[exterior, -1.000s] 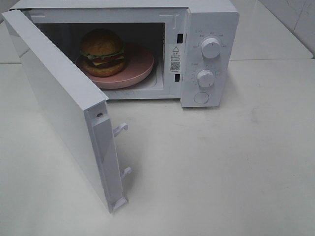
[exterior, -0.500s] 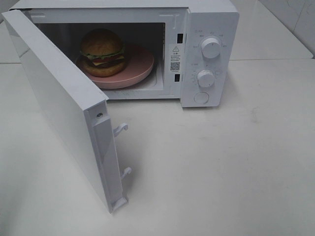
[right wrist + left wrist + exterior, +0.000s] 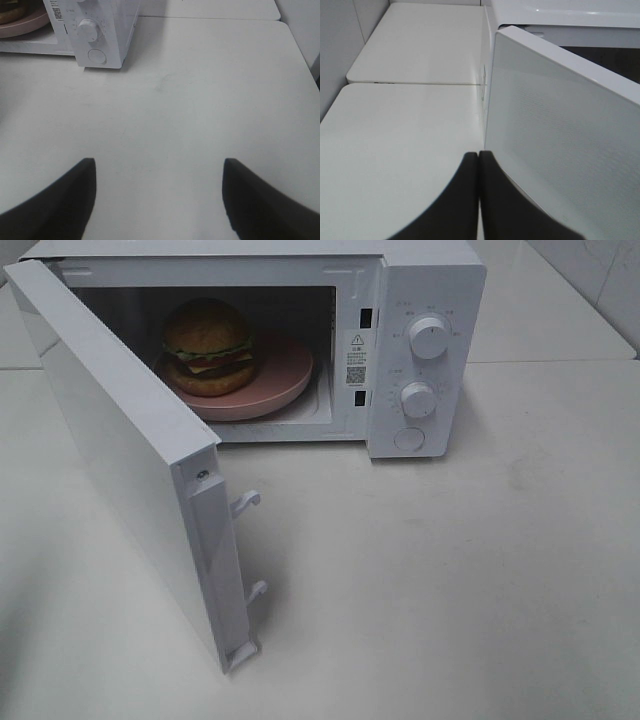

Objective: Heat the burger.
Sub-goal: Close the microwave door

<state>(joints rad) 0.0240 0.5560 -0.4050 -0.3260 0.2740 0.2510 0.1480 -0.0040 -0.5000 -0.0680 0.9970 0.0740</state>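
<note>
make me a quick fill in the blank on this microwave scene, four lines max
The burger sits on a ____ plate inside the microwave.
The microwave's door is ____.
The left gripper, beside the door, is ____.
The right gripper is ____, holding nothing.
Missing words: pink; open; shut; open.

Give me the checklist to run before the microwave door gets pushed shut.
1. Burger on the plate inside the microwave: ok.
2. Door closed: not ok, it stands wide open.
3. Left pincer shut, at the door's outer face: ok.
4. Left pincer touching the door: cannot tell.
5. Right pincer open, empty, over bare table away from the door: ok.
6. Knob settings: cannot tell.
</note>
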